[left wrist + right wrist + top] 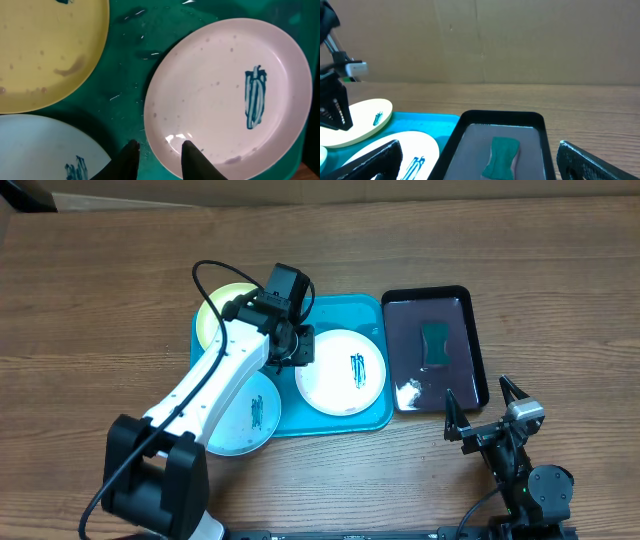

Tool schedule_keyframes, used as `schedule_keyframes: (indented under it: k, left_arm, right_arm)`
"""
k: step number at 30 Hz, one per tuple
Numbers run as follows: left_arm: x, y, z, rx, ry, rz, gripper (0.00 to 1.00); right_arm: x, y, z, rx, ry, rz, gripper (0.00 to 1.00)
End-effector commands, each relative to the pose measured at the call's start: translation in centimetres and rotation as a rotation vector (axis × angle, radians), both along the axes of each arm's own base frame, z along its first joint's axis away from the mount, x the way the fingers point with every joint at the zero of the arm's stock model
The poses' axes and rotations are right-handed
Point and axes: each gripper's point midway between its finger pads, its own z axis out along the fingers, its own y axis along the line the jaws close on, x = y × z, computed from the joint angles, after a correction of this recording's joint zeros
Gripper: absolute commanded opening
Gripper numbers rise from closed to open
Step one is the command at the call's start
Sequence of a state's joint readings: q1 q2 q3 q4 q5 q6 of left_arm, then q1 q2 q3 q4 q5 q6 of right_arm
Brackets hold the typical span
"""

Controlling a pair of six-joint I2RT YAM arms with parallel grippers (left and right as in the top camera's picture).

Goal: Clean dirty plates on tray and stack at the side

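The turquoise tray holds the dirty plates. The yellow-green plate is at its back left, the white plate at its middle, and the pale blue plate overhangs its front left edge. All three carry dark teal smears. My left gripper hangs over the tray beside the white plate. In the left wrist view it is open, one finger over the white plate's rim and the other over wet tray. My right gripper is open and empty near the table's front.
A black tray with a green sponge in water stands right of the turquoise tray. In the right wrist view the sponge lies ahead of the open fingers. Brown wood table lies all around; a cardboard wall stands behind.
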State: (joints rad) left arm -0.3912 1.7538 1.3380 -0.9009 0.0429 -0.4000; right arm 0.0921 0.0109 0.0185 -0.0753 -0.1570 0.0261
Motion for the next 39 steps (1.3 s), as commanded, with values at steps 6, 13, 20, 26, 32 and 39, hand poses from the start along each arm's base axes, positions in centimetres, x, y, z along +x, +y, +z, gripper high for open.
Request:
schedule_keyframes:
  k: [6, 13, 20, 26, 32, 39]
  left_arm:
    - [0.2, 0.3, -3.0, 0.048, 0.07, 0.029, 0.33]
    - [0.4, 0.2, -3.4, 0.048, 0.07, 0.029, 0.26]
    - [0.5, 0.2, -4.6, 0.058, 0.091, 0.03, 0.25]
    - [0.6, 0.2, -4.9, 0.06, 0.094, 0.03, 0.24]
    - [0.6, 0.1, -5.5, 0.063, 0.102, 0.029, 0.23]
    - [0.7, 0.1, -6.1, 0.066, 0.111, 0.029, 0.24]
  right_arm:
    - [0.1, -0.2, -0.2, -0.001, -0.003, -0.01, 1.0]
    - [0.1, -0.2, -0.2, -0.001, -0.003, -0.01, 1.0]
    - [0.1, -0.2, -0.2, -0.001, -0.003, -0.01, 1.0]
    - [0.1, -0.2, -0.2, -0.001, -0.003, -0.01, 1.0]
    - [0.1, -0.2, -0.2, -0.001, -0.003, -0.01, 1.0]
    - [0.1, -0.2, -0.2, -0.001, -0.003, -0.01, 1.0]
